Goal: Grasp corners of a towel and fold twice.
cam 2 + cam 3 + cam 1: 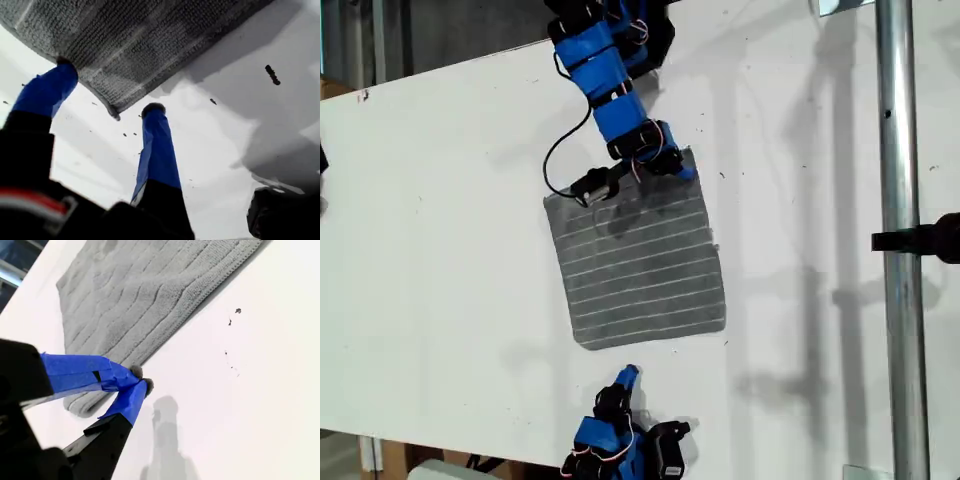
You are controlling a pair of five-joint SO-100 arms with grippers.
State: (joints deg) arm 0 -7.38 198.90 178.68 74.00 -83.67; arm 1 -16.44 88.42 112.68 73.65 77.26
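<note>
The towel (640, 262) lies flat on the white table (440, 200), near the middle. It is not folded at all yet, so both folds are left to do.

My first gripper (107, 107) is at the towel's far corner (686, 158), at the top of the exterior view. Its fingers (157, 145) are apart, and the corner (114, 111) sits between them. One finger looks like it touches the cloth edge, but nothing is pinched yet.

My second gripper (137, 382) sits off the near edge, at the bottom of the exterior view (628, 377). Its fingers (90, 371) are together and hold nothing. A near corner (82, 405) is just beside them.

I think I am only starting. I need to grab two corners first.
</note>
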